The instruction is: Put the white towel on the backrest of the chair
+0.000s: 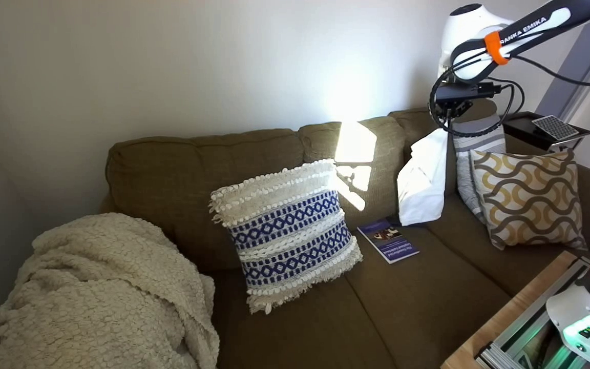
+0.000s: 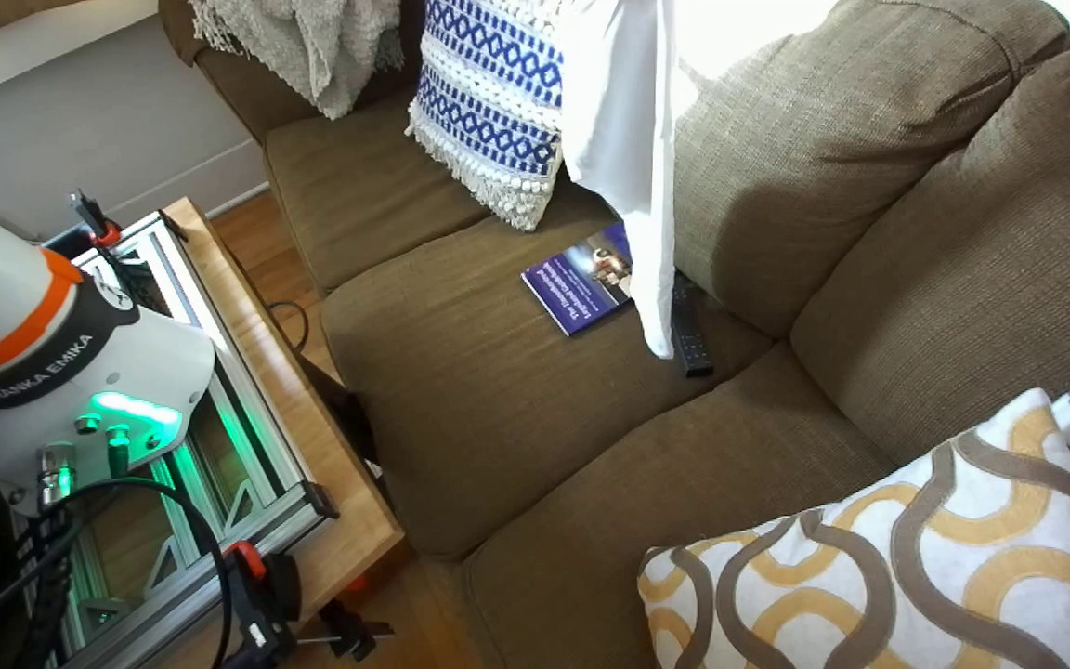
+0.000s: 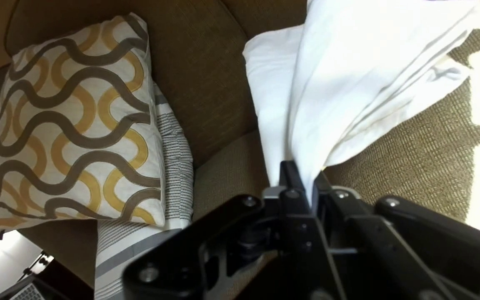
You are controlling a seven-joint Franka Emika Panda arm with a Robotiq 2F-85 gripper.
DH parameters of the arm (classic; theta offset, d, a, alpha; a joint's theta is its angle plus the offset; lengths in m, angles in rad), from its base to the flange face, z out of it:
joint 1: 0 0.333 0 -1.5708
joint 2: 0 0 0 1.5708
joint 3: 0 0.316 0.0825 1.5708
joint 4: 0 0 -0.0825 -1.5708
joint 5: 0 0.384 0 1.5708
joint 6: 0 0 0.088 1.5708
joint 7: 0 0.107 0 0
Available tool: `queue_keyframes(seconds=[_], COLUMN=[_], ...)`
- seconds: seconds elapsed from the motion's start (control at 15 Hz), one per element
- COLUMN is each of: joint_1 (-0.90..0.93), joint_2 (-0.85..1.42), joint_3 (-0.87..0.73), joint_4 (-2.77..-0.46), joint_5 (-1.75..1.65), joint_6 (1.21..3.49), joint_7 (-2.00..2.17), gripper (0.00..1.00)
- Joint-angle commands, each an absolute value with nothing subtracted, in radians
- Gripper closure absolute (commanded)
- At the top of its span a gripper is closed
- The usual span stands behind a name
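Note:
The white towel [image 1: 423, 179] hangs down in folds in front of the brown chair's backrest [image 1: 208, 169], below my gripper [image 1: 448, 115]. In the wrist view my gripper [image 3: 305, 173] is shut on the towel [image 3: 356, 75], its cloth pinched between the dark fingers [image 3: 291, 175] and fanning out past them. An exterior view shows the towel's [image 2: 623, 121] lower tip just above or on the seat beside the book; I cannot tell whether it touches. The gripper is out of that view, where the chair's seat [image 2: 461, 400] fills the middle.
On the chair lie a blue-and-white fringed pillow [image 1: 290, 236], a yellow-and-grey patterned pillow [image 1: 530, 200], a striped pillow [image 1: 479, 138], a purple book [image 1: 390, 241], a black remote [image 2: 691, 334] and a cream blanket [image 1: 110, 287]. A wall [image 1: 197, 66] rises behind the backrest.

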State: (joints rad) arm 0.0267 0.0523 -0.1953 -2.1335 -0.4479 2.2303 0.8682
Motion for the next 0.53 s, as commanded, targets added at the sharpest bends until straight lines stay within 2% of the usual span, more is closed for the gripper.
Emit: queue_keyframes(seconds=[0.0, 0.47], joint_1=[-0.011, -0.051], joint_2=[0.052, 0.069], joint_3=[-0.159, -0.158], joint_4=[-2.128, -1.999], joint_5=[-0.447, -0.446], joint_6=[2.237, 2.245], joint_7=[0.871, 0.8], gripper=[0.98, 0.98])
